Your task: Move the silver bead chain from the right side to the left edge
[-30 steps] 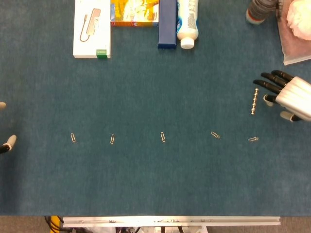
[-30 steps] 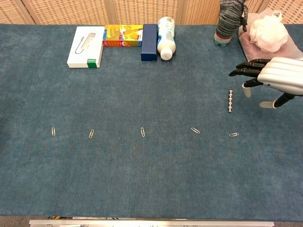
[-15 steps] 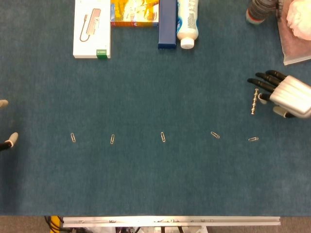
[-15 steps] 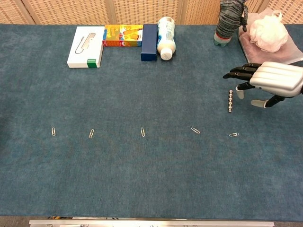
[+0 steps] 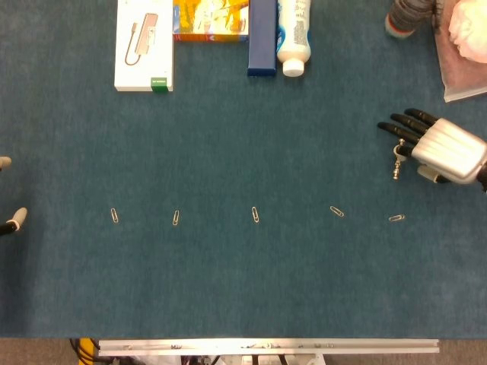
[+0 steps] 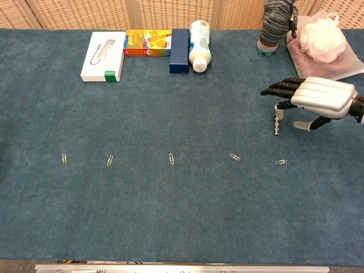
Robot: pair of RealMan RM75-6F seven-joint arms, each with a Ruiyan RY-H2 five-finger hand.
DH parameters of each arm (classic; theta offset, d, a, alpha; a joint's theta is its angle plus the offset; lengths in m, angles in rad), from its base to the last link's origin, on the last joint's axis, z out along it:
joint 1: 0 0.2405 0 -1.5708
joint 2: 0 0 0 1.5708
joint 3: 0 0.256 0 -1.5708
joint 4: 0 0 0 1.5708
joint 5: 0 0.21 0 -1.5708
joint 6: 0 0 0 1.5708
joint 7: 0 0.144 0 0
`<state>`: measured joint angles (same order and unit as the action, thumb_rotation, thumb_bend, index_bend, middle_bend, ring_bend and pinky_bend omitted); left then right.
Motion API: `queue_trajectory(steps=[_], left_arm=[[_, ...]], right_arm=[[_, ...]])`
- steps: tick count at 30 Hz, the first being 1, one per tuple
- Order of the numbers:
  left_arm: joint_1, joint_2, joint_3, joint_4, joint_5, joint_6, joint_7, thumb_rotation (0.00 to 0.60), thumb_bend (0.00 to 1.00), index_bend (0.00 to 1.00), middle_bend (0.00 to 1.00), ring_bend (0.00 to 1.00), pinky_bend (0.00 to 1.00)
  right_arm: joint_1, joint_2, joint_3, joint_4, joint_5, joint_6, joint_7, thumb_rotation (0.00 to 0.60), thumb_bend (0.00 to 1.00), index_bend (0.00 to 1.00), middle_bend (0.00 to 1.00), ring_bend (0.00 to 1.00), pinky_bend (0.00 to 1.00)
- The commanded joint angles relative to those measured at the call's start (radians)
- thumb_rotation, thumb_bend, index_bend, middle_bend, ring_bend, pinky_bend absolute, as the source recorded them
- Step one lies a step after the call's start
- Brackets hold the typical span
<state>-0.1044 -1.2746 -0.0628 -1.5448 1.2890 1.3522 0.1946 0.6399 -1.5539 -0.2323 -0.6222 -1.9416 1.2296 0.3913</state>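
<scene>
The short silver bead chain [image 5: 396,162] lies on the blue carpeted surface [image 5: 243,274] at its right side, long axis running near to far. The right hand [image 5: 437,146] hovers over the chain's far end, fingers spread and holding nothing. The left hand [image 5: 9,220] barely shows at the left edge, its state unclear; the right is far nearer.

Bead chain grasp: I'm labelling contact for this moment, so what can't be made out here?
- Bead chain top: covered by the right hand, both views; contact unclear.
- Left hand: cut off by the head view's edge; absent from chest view.
- Paper clips: too small for detail.
</scene>
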Motion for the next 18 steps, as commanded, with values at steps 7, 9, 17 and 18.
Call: queue_trajectory(steps=[7,9,17,18], left_arm=[[0.000,0.000,0.001,0.000,-0.003,0.001,-0.001,0.600,0.18,0.25,0.33,0.20,0.30],[0.000,-0.001,0.001,-0.001,-0.004,0.001,0.000,0.600,0.18,0.25,0.33,0.21,0.31],[-0.001,0.000,0.000,-0.002,-0.010,-0.001,0.005,0.600,0.18,0.25,0.33,0.21,0.31],[-0.001,0.000,0.001,-0.002,-0.010,0.000,0.005,0.600,0.18,0.25,0.33,0.21,0.31]], right_arm=[[0.018,-0.020,-0.025,0.024,-0.015,0.014,0.008,0.600,0.32,0.43,0.06,0.00,0.11],[0.026,-0.026,-0.034,0.034,-0.022,0.014,0.011,0.600,0.32,0.43,0.06,0.00,0.11],[0.043,-0.042,-0.056,0.055,-0.033,0.016,0.017,0.600,0.32,0.43,0.06,0.00,0.10],[0.044,-0.044,-0.058,0.057,-0.033,0.016,0.018,0.600,0.32,0.43,0.06,0.00,0.10]])
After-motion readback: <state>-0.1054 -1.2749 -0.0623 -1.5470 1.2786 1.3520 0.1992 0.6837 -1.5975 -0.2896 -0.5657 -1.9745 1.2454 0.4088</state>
